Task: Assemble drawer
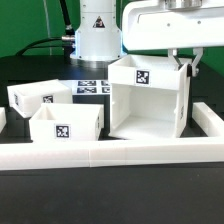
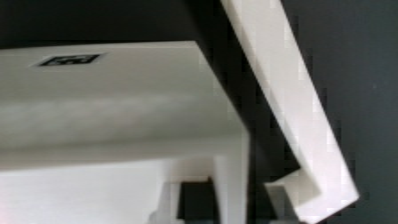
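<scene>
Blk table [image 1: 100,205], hand [image 1: 183,66] vert. over housing [image 1: 145,108]

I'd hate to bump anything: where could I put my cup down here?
Bare table lies in front of the long wall and behind the trays, toward the exterior view's left. Between trays, housing and gripper it is crowded.

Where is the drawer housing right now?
The housing stands right of centre in the exterior view, just behind the long white wall, with the nearer small tray beside it on that view's left.
</scene>
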`<state>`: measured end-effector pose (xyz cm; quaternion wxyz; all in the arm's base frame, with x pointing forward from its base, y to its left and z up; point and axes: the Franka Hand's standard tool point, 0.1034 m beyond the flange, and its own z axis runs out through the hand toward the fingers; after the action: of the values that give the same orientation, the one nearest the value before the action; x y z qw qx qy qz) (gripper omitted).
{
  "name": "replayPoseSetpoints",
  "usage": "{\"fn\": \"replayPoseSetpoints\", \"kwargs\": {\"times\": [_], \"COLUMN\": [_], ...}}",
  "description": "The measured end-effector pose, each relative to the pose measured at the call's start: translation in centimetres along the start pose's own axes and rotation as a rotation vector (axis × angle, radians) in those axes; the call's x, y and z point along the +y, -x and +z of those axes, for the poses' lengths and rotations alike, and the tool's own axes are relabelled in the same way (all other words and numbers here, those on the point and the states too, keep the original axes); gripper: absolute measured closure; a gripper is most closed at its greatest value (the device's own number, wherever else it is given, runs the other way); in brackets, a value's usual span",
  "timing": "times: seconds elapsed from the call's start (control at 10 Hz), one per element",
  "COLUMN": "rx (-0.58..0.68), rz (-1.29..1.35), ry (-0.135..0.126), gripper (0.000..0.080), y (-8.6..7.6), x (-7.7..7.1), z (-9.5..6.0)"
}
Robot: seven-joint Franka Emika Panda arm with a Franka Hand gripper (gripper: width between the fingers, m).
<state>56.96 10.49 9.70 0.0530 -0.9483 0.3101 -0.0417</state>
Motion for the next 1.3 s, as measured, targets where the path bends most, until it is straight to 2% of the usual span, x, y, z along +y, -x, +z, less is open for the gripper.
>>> {"fn": "replayPoseSetpoints", "kwargs": {"times": [0.4, 0.9, 1.1, 1.3], "rx": [0.006, -0.035, -0.056, -0.073], "rz": [0.326, 0.642, 0.900, 1.020], "ry": [-0.021, -0.055, -0.041, -0.056], "gripper": [0.0758, 0.0758, 0.0758, 0.0758], "y": [-1.4, -0.7, -0.7, -1.5], "x": [-0.5, -1.5, -1.6, -1.9], "z": [0.0, -0.2, 0.2, 0.3]}}
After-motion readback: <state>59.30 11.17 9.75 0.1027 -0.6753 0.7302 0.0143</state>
